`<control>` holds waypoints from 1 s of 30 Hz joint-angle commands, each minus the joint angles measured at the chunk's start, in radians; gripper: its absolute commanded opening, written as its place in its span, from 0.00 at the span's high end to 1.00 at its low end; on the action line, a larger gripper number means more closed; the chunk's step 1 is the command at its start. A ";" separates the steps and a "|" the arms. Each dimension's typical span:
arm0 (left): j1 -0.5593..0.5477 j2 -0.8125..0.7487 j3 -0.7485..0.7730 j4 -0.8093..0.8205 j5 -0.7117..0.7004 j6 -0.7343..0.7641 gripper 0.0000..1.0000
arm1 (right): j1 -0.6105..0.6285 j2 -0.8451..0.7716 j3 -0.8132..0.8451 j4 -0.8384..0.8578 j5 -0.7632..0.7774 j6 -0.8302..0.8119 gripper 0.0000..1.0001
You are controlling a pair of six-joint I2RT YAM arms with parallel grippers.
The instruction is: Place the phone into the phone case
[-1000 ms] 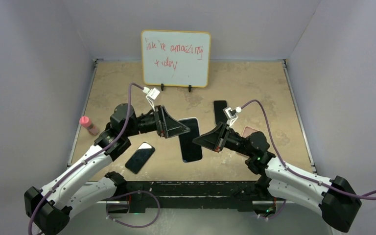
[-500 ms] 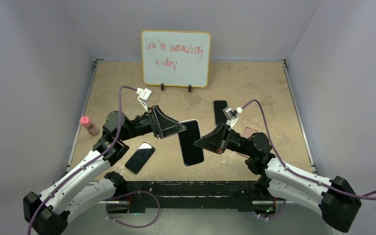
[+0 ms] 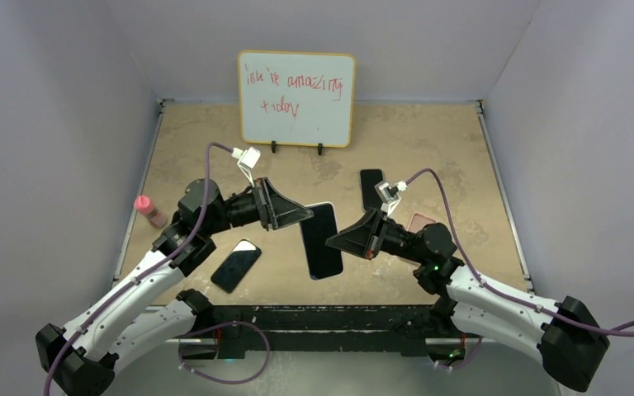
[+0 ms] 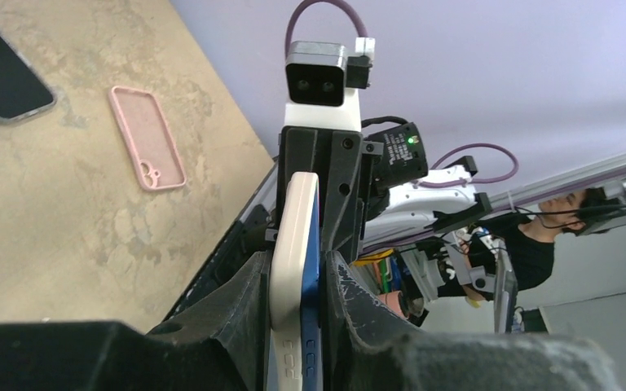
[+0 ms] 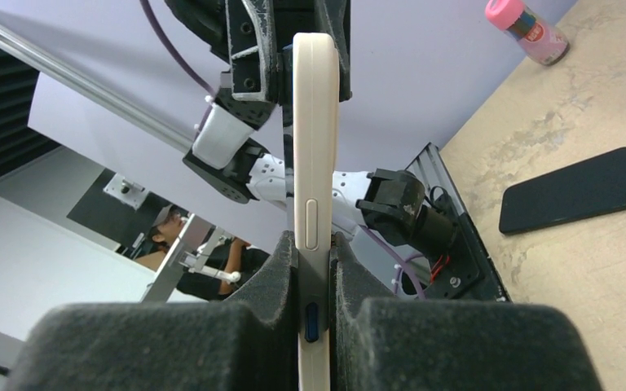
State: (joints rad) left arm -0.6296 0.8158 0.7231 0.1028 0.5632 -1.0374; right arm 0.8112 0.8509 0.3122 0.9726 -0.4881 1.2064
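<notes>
A dark-screened phone (image 3: 322, 241) is held above the table between both arms. In the left wrist view its blue edge (image 4: 310, 269) lies against a cream phone case (image 4: 293, 244), and my left gripper (image 4: 297, 285) is shut on both at the far end (image 3: 305, 216). My right gripper (image 3: 333, 242) is shut on the near side. In the right wrist view it (image 5: 316, 269) pinches the cream case edge (image 5: 315, 147), and a blue button shows through the case's cutout.
A black phone (image 3: 235, 265) lies at the near left and another dark phone (image 3: 371, 188) at centre right. A pink case (image 4: 147, 137) rests by the right arm. A pink bottle (image 3: 150, 211) stands at the left edge, and a whiteboard (image 3: 296, 98) at the back.
My left gripper has closed from wide open onto the phone and case. The left arm shifted slightly and the phone tilted a little. The right gripper kept its grip.
</notes>
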 commanded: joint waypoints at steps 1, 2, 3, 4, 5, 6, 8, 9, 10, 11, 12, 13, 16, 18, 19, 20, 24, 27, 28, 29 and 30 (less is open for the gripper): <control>0.007 0.016 0.125 -0.219 -0.113 0.137 1.00 | -0.001 -0.034 0.054 -0.057 0.031 -0.042 1.00; 0.008 0.017 0.138 -0.239 -0.119 0.146 1.00 | -0.001 -0.038 0.058 -0.082 0.041 -0.044 1.00; 0.007 0.015 0.143 -0.243 -0.116 0.147 1.00 | -0.002 -0.039 0.059 -0.091 0.043 -0.044 0.97; 0.007 0.013 0.144 -0.230 -0.105 0.142 1.00 | -0.001 -0.037 0.058 -0.083 0.043 -0.039 0.92; 0.007 0.010 0.139 -0.203 -0.088 0.130 1.00 | -0.001 -0.030 0.057 -0.068 0.043 -0.032 0.87; 0.008 0.007 0.129 -0.166 -0.061 0.108 1.00 | -0.002 -0.021 0.059 -0.049 0.042 -0.026 0.82; 0.008 0.005 0.098 -0.057 -0.008 0.052 1.00 | -0.001 0.002 0.071 -0.018 0.030 -0.015 0.78; 0.007 0.004 0.081 -0.011 0.013 0.020 1.00 | -0.001 0.016 0.077 -0.001 0.019 -0.009 0.78; 0.007 0.004 0.064 0.026 0.029 -0.007 1.00 | -0.001 0.031 0.080 0.019 0.007 0.002 0.77; 0.008 0.004 0.049 0.056 0.039 -0.032 1.00 | -0.001 0.043 0.080 0.043 0.005 0.014 0.77; 0.008 0.003 0.035 0.085 0.048 -0.051 1.00 | -0.001 0.054 0.078 0.066 0.007 0.027 0.77; 0.008 0.002 0.026 0.102 0.052 -0.065 1.00 | -0.001 0.063 0.074 0.091 0.005 0.037 0.82; 0.008 -0.005 0.014 0.135 0.063 -0.085 0.96 | -0.001 0.079 0.053 0.187 0.005 0.071 1.00; 0.007 -0.015 0.012 0.154 0.067 -0.094 0.75 | -0.001 0.077 0.024 0.263 0.024 0.104 1.00; 0.007 -0.021 0.010 0.163 0.068 -0.095 0.64 | -0.001 0.075 0.016 0.295 0.029 0.116 1.00; 0.007 -0.027 0.009 0.170 0.068 -0.095 0.56 | -0.001 0.073 0.014 0.313 0.028 0.122 1.00; 0.008 -0.034 -0.013 0.252 0.077 -0.128 0.46 | -0.001 0.066 0.038 0.306 0.013 0.113 1.00; 0.007 -0.036 -0.042 0.335 0.085 -0.169 0.48 | -0.001 0.062 0.038 0.312 0.008 0.121 1.00; 0.007 -0.038 -0.050 0.354 0.085 -0.178 0.51 | -0.001 0.059 0.036 0.312 0.010 0.122 1.00; 0.008 -0.040 -0.057 0.365 0.083 -0.186 0.55 | -0.001 0.058 0.037 0.311 0.010 0.122 1.00; 0.007 -0.040 -0.061 0.367 0.079 -0.190 0.61 | -0.001 0.055 0.037 0.307 0.008 0.120 1.00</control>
State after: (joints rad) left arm -0.6182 0.7902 0.6853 0.3336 0.6235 -1.1702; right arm 0.8104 0.9291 0.3244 1.1687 -0.4911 1.3048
